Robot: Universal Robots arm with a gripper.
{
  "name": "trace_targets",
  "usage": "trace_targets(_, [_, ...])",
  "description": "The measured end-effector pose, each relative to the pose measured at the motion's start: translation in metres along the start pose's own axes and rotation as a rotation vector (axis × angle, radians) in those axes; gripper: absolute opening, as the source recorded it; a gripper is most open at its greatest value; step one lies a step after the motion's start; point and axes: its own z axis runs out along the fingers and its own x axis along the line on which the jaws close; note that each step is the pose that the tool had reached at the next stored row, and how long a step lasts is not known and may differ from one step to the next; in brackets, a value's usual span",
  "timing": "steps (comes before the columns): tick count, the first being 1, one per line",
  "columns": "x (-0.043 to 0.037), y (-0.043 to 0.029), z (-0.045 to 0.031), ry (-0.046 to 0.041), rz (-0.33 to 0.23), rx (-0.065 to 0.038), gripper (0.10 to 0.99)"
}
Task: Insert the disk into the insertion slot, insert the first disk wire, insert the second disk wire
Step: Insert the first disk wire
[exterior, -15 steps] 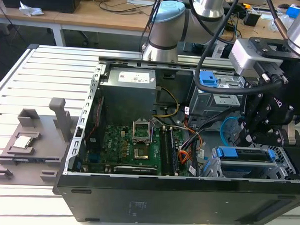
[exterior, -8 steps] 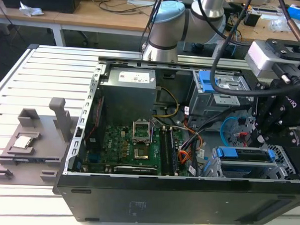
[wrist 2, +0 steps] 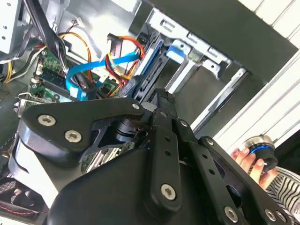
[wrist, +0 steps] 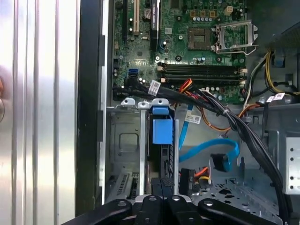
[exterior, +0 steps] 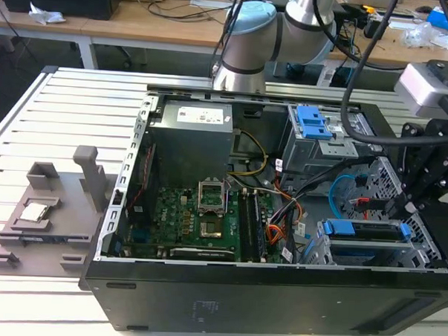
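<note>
The disk (wrist: 162,131), grey in its bright blue carrier, stands on edge inside the silver insertion slot (wrist: 123,140) at the case's front corner; the exterior view has the disk (exterior: 366,232) lying in the cage (exterior: 421,255). My gripper (wrist: 161,199) is at the disk's outer end with its fingers closed, also seen in the second wrist view (wrist 2: 152,101). The second disk wire, a light-blue flat cable (wrist: 206,151), loops loose beside the cage with its plug free. A thin red wire (exterior: 361,201) hangs near the blue loop (exterior: 340,189).
The motherboard (exterior: 199,219) and orange-and-black wire bundle (wrist: 225,115) fill the case floor. A taller grey cage with a blue latch (exterior: 313,122) stands behind. A grey fixture (exterior: 51,212) sits on the slatted table. A hand (wrist 2: 248,161) holds a knob outside the case.
</note>
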Motion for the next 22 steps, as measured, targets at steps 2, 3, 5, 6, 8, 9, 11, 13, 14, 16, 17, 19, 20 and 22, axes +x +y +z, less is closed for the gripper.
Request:
trace_targets(2, [-0.0008, -0.0035, -0.0001, 0.0000, 0.000, 0.000, 0.106])
trace_targets(3, [-0.0020, -0.0056, -0.0002, -0.0001, 0.000, 0.000, 0.106])
trace_targets(5, [-0.0082, -0.0075, -0.0003, 0.0002, 0.000, 0.000, 0.106])
trace_targets(6, [-0.0098, -0.0075, -0.0003, 0.0003, 0.000, 0.000, 0.106])
trace_targets(8, [-0.0132, -0.0076, -0.0003, 0.0003, 0.000, 0.000, 0.106])
trace_targets(9, [-0.0146, -0.0076, -0.0003, 0.0004, 0.000, 0.000, 0.106])
trace_targets(11, [-0.0151, -0.0076, 0.0003, 0.0002, 0.000, 0.000, 0.106])
trace_targets(13, [-0.0152, -0.0078, 0.0019, 0.0005, 0.000, 0.000, 0.106])
trace_targets(14, [-0.0157, -0.0078, 0.0028, 0.0003, 0.000, 0.000, 0.106])
trace_targets(16, [-0.0168, -0.0078, 0.0029, 0.0004, 0.000, 0.000, 0.106])
trace_targets(17, [-0.0169, -0.0078, 0.0028, 0.0005, 0.000, 0.000, 0.106])
trace_targets(19, [-0.0170, -0.0078, 0.0029, 0.0004, 0.000, 0.000, 0.114])
trace_targets(20, [-0.0171, -0.0078, 0.0029, 0.0005, 0.000, 0.000, 0.235])
trace_targets(22, [-0.0173, -0.0078, 0.0029, 0.0004, 0.000, 0.000, 0.235])
